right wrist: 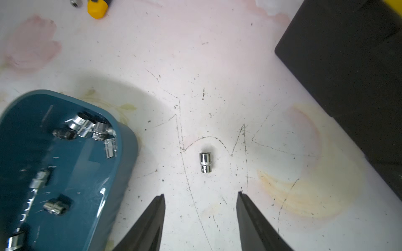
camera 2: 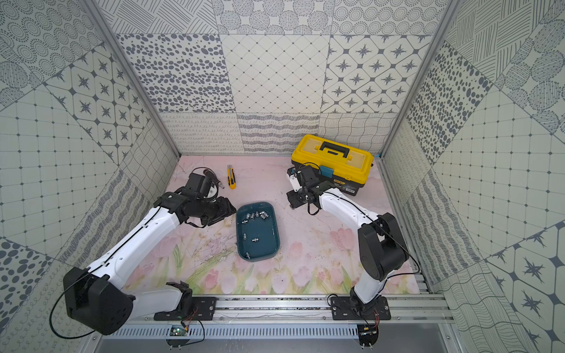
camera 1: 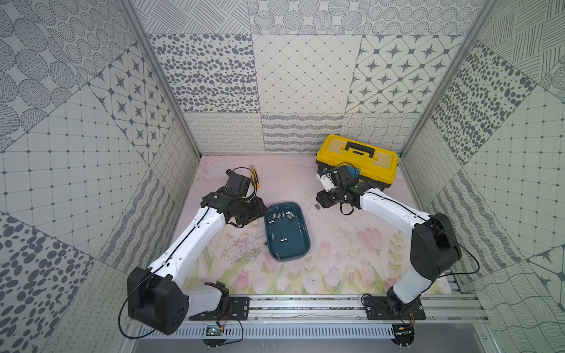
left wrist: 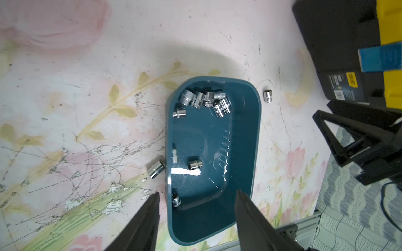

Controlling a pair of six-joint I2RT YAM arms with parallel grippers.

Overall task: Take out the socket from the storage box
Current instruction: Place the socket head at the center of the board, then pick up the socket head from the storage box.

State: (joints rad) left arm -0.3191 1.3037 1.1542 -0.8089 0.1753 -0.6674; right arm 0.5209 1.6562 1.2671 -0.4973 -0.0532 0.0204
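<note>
While one socket [right wrist: 205,162] lies on the desk [right wrist: 217,65] near the storage box [right wrist: 127,152], your left end effector [left wrist: 198,192] and right end effector [right wrist: 200,193] gape empty.

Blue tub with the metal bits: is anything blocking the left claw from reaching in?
Nothing visible. The tub has no lid, the left claw is open near its rim, and the sockets lie loose inside.

Left arm [camera 1: 195,235] and right arm [camera 1: 388,211] are showing white shells and black joint housings. Thin black cables [camera 1: 184,237] are running along both. Fingers [right wrist: 152,221] are showing black, tapered.
</note>
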